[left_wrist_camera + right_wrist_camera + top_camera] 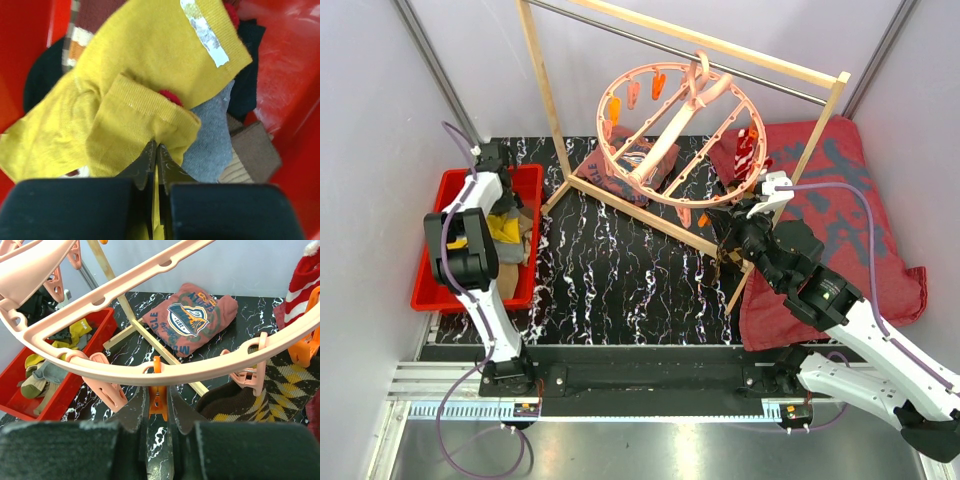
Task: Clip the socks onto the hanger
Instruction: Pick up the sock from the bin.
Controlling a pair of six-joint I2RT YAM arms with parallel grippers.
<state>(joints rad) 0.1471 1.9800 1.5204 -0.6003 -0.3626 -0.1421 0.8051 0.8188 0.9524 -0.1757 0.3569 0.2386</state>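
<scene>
My left gripper [154, 146] is down in the red bin [440, 290], shut on a fold of a mustard yellow sock [150, 65]. A grey sock [214, 142] and a brown sock [255, 152] lie under it. The salmon-pink ring hanger [670, 130] hangs from the wooden rack. My right gripper [157, 390] is at its near rim, shut on an orange clip [159, 402]. A red-white striped sock [305, 275] and a brown argyle sock [280, 390] hang from clips to the right.
The wooden frame rack [545, 90] stands across the marbled table. A large dark-red patterned cloth [845, 200] lies at the right under my right arm. A folded red-brown shirt [192, 320] lies under the hanger. More pink clips [107, 390] hang along the rim.
</scene>
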